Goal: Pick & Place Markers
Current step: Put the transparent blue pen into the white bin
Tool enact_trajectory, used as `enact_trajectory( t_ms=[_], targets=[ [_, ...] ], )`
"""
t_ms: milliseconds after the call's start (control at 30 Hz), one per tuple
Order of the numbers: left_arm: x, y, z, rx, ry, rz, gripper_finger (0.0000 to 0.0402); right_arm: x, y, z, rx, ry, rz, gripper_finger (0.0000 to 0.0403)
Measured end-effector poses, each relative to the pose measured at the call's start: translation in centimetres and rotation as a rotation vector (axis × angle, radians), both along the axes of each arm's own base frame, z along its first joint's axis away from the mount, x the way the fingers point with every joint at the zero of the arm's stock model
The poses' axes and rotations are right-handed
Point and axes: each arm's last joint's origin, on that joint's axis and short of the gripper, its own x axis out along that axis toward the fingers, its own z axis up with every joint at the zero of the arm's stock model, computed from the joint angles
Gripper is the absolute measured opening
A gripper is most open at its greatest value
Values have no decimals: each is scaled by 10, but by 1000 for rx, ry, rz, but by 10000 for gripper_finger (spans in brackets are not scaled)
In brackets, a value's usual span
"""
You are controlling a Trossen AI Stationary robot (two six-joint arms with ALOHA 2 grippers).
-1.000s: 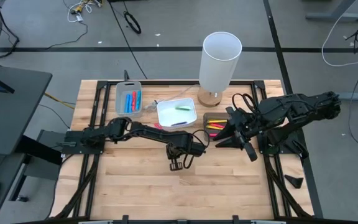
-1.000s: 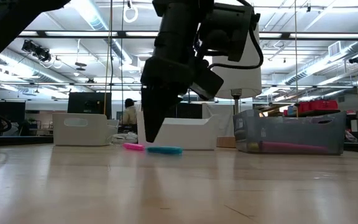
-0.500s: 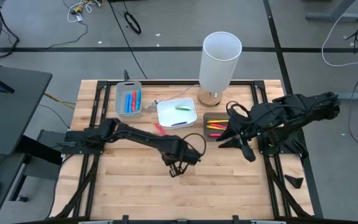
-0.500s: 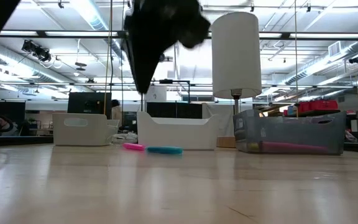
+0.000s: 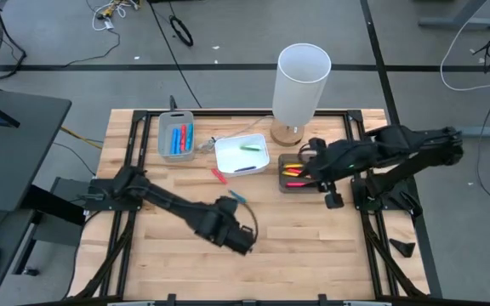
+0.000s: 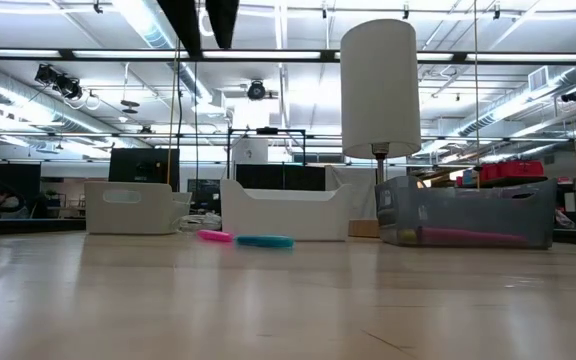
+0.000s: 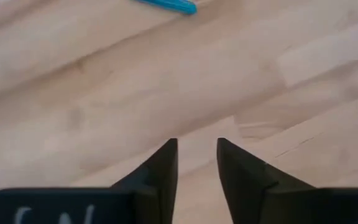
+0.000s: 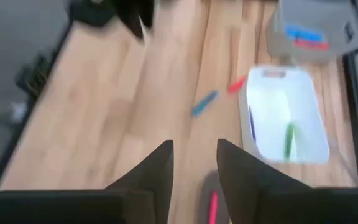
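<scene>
- The counter is pale, plank-jointed wood with dark rails along its edges; a tall white cylinder on a round wooden foot stands at its upper middle in the high view.
- Three small rectangular trays sit in a row across the upper part of the counter: a grey tray on the left, a white tray in the middle, a dark tray on the right.
- The markers are short, thin sticks. Blue and red ones lie in the grey tray, a green one and a dark blue one lie in the white tray, and pink, red and yellow ones lie in the dark tray.
- Two lie loose on the wood just below the white tray: a red marker and a blue marker, near each other but apart.
- The left claw is at lower centre of the high view; its wrist view shows two dark wedge-shaped fingers slightly apart, holding nothing, over bare wood with the blue marker beyond.
- The right claw hangs by the dark tray's right side; its wrist view shows the fingers parted and empty.
- The low view alone shows the trays side-on, the loose pair lying flat on the wood in front of the white one, and pink markers through the translucent wall of the right-hand tray.
</scene>
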Motion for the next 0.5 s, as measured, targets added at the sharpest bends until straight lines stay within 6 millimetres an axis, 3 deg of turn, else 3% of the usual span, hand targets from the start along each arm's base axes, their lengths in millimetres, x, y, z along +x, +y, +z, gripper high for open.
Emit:
enact_trajectory(
  t_ms=[233,500],
  targets=[
    [-25,-38,11,-38,-151,260,151,32,9,-40,-99,214,134,154],
    [-42,-63,11,-86,-213,386,160,79,14,-102,-304,405,430,190]
  ],
)
